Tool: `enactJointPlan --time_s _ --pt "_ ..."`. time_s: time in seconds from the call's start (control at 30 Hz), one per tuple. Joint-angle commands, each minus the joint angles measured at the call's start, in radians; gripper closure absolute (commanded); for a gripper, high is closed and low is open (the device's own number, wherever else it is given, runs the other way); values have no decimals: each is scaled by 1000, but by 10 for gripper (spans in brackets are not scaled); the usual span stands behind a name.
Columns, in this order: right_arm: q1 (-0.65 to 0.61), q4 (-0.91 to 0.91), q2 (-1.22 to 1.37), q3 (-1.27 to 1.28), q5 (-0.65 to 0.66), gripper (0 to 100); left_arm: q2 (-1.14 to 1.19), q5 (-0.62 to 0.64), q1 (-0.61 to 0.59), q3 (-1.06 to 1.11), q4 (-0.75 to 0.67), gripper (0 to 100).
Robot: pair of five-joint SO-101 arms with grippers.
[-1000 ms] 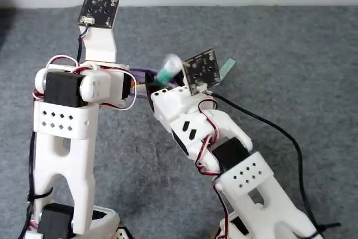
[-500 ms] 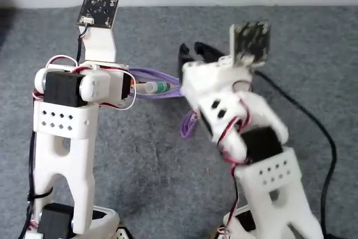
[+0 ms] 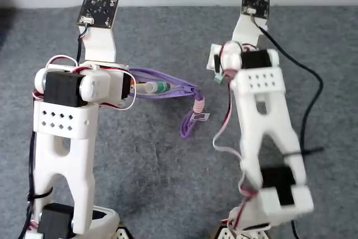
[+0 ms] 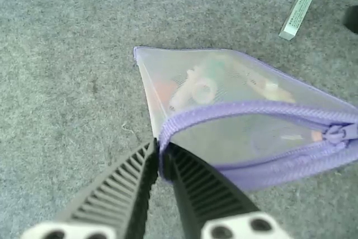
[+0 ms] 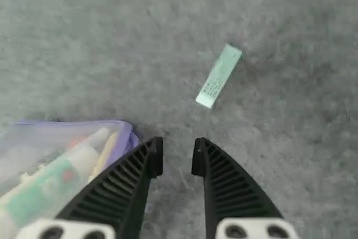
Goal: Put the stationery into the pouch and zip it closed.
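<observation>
Grey mat (image 4: 67,37), pouch (image 4: 235,99) in left pincer (image 4: 160,155)

The pouch (image 4: 235,90) — clear, edged in purple zip tape — is pinched at one end of its mouth by the left gripper (image 4: 162,163); the zip is open, with its slider (image 4: 335,134) at the far end; stationery (image 4: 204,88) shows dimly through the wall; a pale green slip (image 5: 218,75) lies flat — apart from the pouch.

One purple pouch (image 4: 251,121), one loose green strip (image 5: 219,75), maybe four blurred items (image 4: 202,87) inside.
</observation>
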Motion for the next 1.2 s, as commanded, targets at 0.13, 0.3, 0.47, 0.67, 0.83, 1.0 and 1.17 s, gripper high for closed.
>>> enactJointPlan --time_s 0.13,0.3,0.47,0.67,0.83,1.0,1.17 --pt "7 145 315 -414 -66 854 2 5 6 -28 -17 989" --pt "2 226 506 -611 -66 705 2 5 6 -28 -17 989" --pt "8 245 671 -786 -69 720 2 5 5 -28 -17 989" --pt "10 223 874 -987 -64 720 2 5 5 -28 -17 989" --pt "35 216 1035 -1138 -64 720 2 5 2 -28 -14 989" --pt "81 220 1150 -1232 -63 734 2 5 2 -28 -12 989" --pt "111 223 1193 -1267 -61 919 2 5 2 -28 -12 989"
